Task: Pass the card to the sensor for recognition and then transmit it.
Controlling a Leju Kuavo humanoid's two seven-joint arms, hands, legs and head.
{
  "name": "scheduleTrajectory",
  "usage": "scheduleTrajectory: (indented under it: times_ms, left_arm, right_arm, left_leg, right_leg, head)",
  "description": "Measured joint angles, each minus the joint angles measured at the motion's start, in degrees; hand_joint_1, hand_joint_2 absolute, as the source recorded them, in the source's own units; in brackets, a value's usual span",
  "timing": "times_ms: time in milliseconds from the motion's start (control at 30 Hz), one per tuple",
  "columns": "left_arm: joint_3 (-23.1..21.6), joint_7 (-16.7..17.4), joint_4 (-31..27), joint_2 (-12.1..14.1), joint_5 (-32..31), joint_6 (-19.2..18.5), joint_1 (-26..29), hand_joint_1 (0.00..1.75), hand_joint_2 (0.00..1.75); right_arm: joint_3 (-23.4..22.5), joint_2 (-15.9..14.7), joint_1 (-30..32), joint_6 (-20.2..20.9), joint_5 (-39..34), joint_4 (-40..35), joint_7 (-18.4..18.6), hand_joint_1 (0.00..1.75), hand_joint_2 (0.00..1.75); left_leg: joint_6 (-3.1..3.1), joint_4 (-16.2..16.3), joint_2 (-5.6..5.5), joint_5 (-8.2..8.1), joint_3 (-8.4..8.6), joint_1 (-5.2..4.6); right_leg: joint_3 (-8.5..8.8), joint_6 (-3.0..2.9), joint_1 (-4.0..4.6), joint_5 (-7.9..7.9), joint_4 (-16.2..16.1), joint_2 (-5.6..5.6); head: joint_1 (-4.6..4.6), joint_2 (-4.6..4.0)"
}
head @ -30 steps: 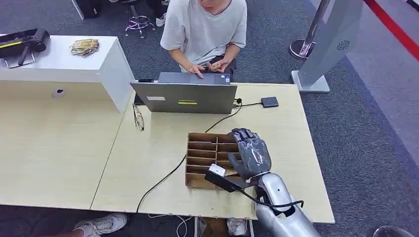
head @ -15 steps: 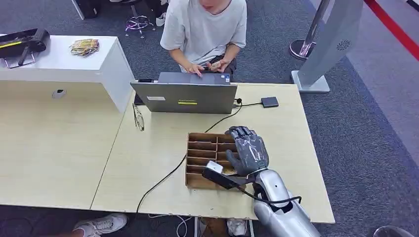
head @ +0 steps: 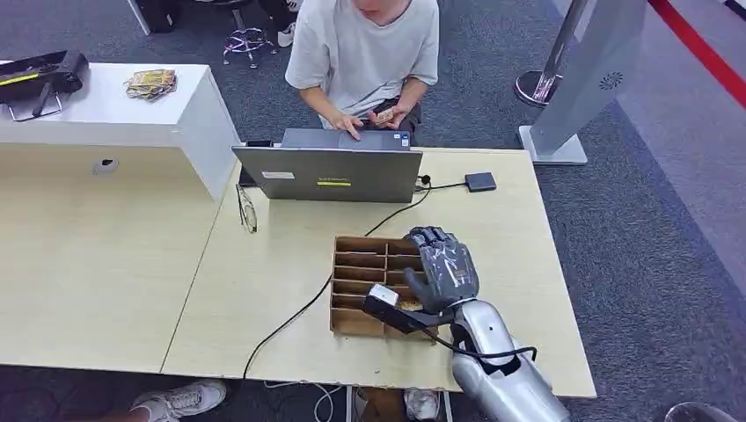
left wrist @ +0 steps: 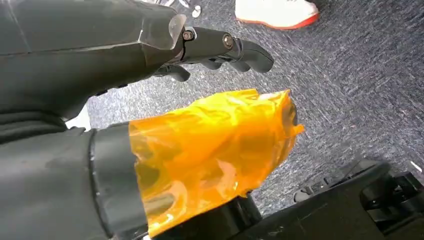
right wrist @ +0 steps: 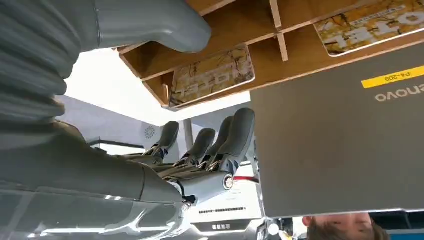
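reaching for a card
right hand (head: 447, 268), fingers apart and empty, hovers over the wooden tray (head: 350, 323); next it must pinch 1 card (right wrist: 212, 76).

Your robot's right hand (head: 444, 271) sits over the wooden divided tray (head: 361, 286) on the light table (head: 493, 255).

You see the hand back-up, fingers spread above the tray's right-hand compartments, with a card (head: 409, 305) partly visible just below the palm; whether the fingers touch it you cannot tell. A black cable (head: 299, 315) runs from the table's near edge, past the tray's left side, up toward the grey laptop (head: 327, 173). A small dark sensor pad (head: 480, 182) lies right of the laptop, wired to it. A person in a pale shirt (head: 365, 44) sits behind, hands at the keyboard. Glasses (head: 246, 209) rest left of the laptop.
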Motion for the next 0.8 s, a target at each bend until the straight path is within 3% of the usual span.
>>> scheduleTrajectory:
  times_ms: [167, 233, 267, 300, 433, 600, 800]
  left_arm:
    - [-0.09, 0.0, 0.0, 0.0, -0.09, 0.0, 0.0, 0.0, 0.0]
    - [-0.09, 0.02, 0.0, 0.0, -0.11, 0.0, -0.01, 0.0, 0.0]
    - [-0.11, 0.02, 0.0, 0.0, -0.11, 0.0, -0.01, 0.0, 0.0]
    - [-0.11, 0.02, 0.0, 0.0, -0.11, 0.0, -0.01, 0.0, 0.0]
    - [-0.13, 0.0, 0.0, 0.0, -0.13, 0.0, -0.03, 0.0, 0.0]
    - [-0.13, 0.02, 0.0, 0.0, -0.13, 0.0, -0.03, 0.0, 0.0]
    - [-0.13, 0.02, 0.0, 0.0, -0.2, 0.0, -0.04, 0.0, 0.0]
  right_arm:
    - [0.0, 0.0, -0.06, -0.04, -0.02, 0.96, 0.07, 0.77, 1.75]
    - [0.0, 0.0, -0.08, -0.07, -0.02, 1.27, 0.18, 0.98, 1.75]
    - [0.0, 0.0, -0.2, -0.13, -0.02, 1.38, 0.24, 0.98, 1.75]
    - [0.0, 0.06, -0.39, -0.24, -0.02, 1.47, 0.28, 1.24, 1.75]
    - [-0.02, 0.15, -0.78, -0.39, -0.02, 1.99, 0.28, 1.43, 1.75]
    - [-0.15, 0.2, -0.95, -0.57, -0.22, 2.21, 0.13, 1.52, 1.75]
    - [-0.37, 0.26, -0.95, -0.63, -0.55, 2.21, -0.13, 1.48, 1.75]
  left_leg:
    - [0.0, 0.0, 0.0, 0.0, 0.0, 0.0]
    - [0.0, 0.0, 0.0, 0.0, 0.0, 0.0]
    - [0.0, 0.0, 0.0, 0.0, 0.0, 0.0]
    - [0.0, 0.0, 0.01, 0.0, 0.01, 0.0]
    - [0.0, 0.0, 0.0, 0.0, 0.01, 0.0]
    - [0.0, 0.0, 0.0, 0.0, 0.01, 0.0]
    - [0.0, 0.0, 0.0, 0.0, 0.01, 0.0]
  right_leg:
    - [0.0, 0.0, 0.0, 0.0, 0.0, 0.0]
    - [0.0, 0.0, 0.0, 0.0, 0.0, 0.0]
    - [0.0, 0.0, 0.0, 0.0, 0.0, 0.0]
    - [0.0, 0.0, 0.0, 0.0, 0.0, 0.01]
    - [0.0, 0.0, 0.0, 0.0, 0.0, 0.0]
    - [0.0, 0.0, 0.0, 0.0, 0.0, 0.0]
    - [0.0, 0.0, 0.0, 0.0, 0.0, 0.0]
  head:
    - [0.0, 0.0]
    - [0.0, 0.0]
    - [-0.02, 0.0]
    - [-0.02, 0.0]
    - [0.02, 0.0]
    - [0.0, 0.0]
    - [-0.02, 0.0]
